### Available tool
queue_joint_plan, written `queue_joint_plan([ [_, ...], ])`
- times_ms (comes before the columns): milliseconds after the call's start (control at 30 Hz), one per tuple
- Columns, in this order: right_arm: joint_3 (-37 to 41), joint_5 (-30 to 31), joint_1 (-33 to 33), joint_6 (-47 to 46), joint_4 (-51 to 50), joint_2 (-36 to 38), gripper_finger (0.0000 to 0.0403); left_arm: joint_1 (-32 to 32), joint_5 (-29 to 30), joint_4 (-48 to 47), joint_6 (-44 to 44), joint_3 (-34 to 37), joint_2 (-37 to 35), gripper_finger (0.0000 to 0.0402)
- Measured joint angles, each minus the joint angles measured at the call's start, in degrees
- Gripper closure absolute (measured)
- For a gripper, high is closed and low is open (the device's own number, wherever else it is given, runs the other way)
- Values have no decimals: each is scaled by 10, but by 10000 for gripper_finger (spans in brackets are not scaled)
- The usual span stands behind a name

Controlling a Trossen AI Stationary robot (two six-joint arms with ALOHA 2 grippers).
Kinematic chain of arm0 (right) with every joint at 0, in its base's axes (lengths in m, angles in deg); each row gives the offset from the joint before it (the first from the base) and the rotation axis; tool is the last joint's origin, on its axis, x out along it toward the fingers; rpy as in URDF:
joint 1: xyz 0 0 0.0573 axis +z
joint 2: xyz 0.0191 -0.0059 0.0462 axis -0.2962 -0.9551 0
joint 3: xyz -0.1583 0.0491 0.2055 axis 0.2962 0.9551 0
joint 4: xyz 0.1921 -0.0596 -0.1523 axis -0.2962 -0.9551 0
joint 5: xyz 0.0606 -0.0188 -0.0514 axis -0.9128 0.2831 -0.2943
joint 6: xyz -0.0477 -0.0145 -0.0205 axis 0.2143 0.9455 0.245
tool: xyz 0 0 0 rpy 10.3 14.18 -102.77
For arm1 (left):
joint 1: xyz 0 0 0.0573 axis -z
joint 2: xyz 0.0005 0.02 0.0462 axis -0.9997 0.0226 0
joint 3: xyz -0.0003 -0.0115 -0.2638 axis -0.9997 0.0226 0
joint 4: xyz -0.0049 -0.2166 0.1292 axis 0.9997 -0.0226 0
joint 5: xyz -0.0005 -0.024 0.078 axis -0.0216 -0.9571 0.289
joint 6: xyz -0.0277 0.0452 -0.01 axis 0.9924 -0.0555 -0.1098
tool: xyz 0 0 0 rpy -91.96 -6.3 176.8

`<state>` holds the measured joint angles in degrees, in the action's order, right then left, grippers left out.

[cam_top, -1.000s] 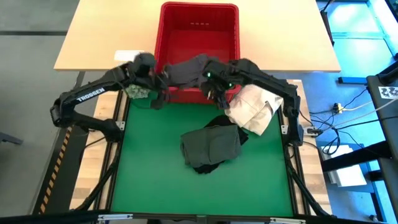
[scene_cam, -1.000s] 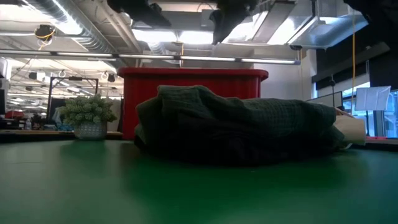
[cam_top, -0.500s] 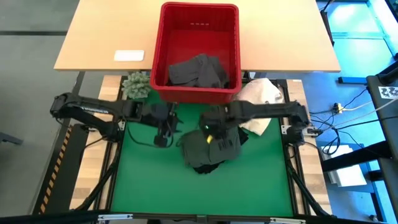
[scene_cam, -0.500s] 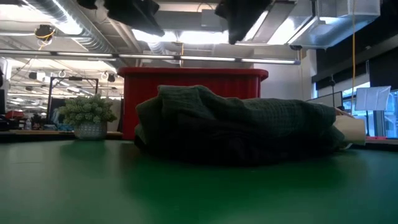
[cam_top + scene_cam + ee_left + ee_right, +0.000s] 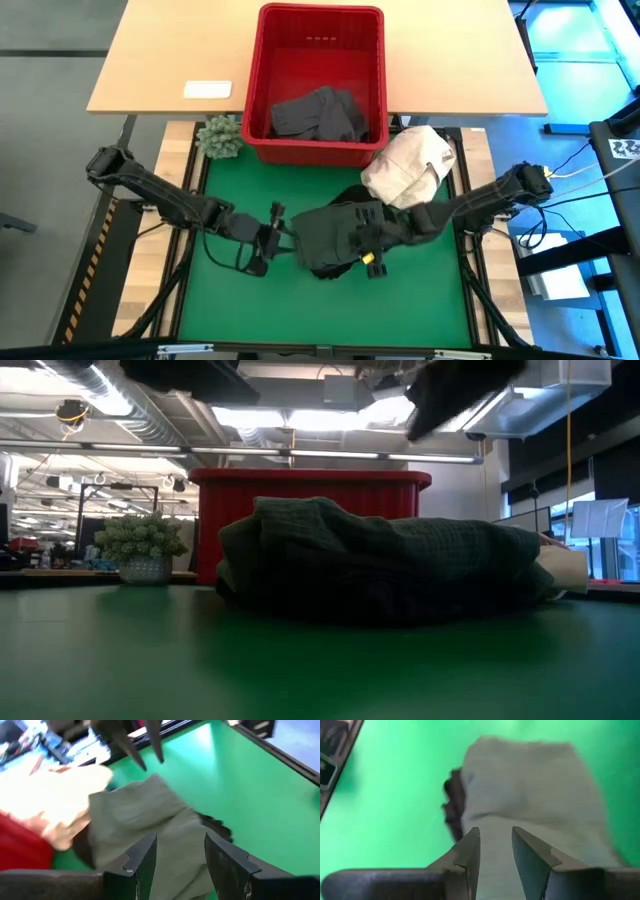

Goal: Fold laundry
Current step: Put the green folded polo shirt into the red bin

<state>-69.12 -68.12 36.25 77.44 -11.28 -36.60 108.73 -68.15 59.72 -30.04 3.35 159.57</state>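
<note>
Bare green mat (image 5: 420, 290) surrounds the laundry (image 5: 335, 238).

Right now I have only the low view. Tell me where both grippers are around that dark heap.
Observer: From above, the left gripper is beside the dark green garment, just off its left edge. The right gripper is over the garment's edge farthest from the red basket.
Operator: Report the jaws.
Observer: In both wrist views the jaws stand open, with nothing between the fingers.
Operator: Check inside the basket.
Observer: It holds more dark garments, heaped at the end nearest the green mat.
</note>
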Motion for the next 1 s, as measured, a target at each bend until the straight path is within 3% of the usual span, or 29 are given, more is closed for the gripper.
queue_joint_plan([
  [233, 79, 0, 45, -19, 132, -26, 292, 33, -2, 126, -29, 39, 74, 243],
  [400, 83, 0, 52, -6, 143, -46, 282, 33, -2, 153, -29, 39, 136, 240],
  [767, 83, 55, 50, -3, 142, -51, 160, 20, -14, 148, -38, 23, 170, 181],
  [1000, 83, 89, 49, 12, 138, -51, 126, 24, -27, 117, -41, 22, 170, 156],
])
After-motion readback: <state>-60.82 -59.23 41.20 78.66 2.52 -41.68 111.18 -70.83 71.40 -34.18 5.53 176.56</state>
